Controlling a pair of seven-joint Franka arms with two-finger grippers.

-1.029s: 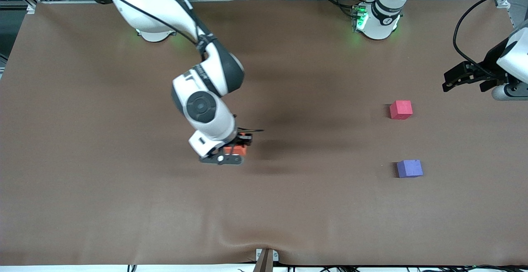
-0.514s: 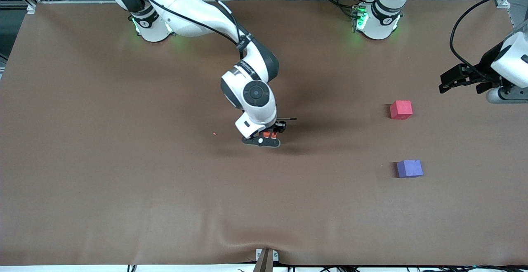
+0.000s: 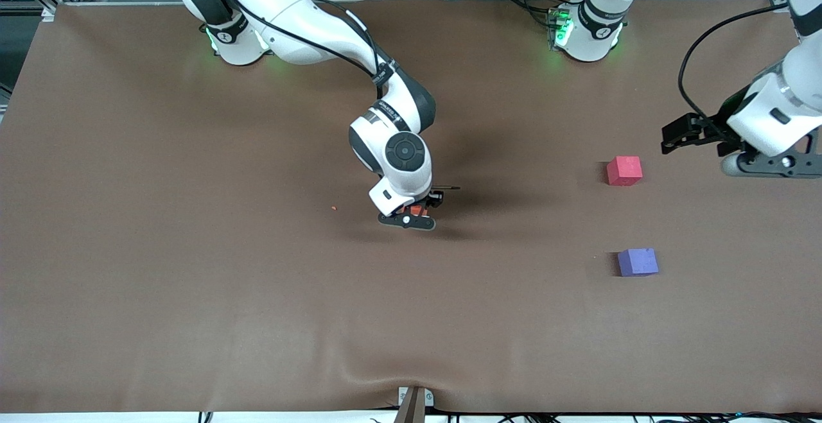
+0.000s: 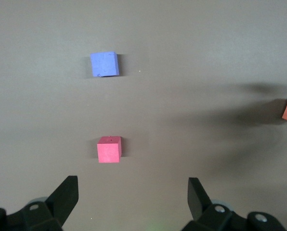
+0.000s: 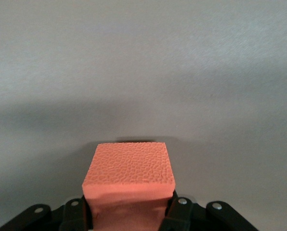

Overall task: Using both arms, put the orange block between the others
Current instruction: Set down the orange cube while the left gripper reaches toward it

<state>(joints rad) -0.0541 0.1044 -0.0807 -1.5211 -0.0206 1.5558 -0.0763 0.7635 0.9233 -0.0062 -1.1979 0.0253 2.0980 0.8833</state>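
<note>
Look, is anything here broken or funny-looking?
A tiny orange crumb lies on the table, toward the right arm's end from the orange block. The block doesn't look squashed where the right gripper pinches it. The red block and purple block look fine.

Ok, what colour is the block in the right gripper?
Orange: the orange block in the right gripper, best seen in the right wrist view.

Two blocks sit on the bench (image 3: 192, 294) at the left arm's end. One block (image 3: 624, 171) lies farther from the front camera, the other block (image 3: 638, 262) nearer.
</note>
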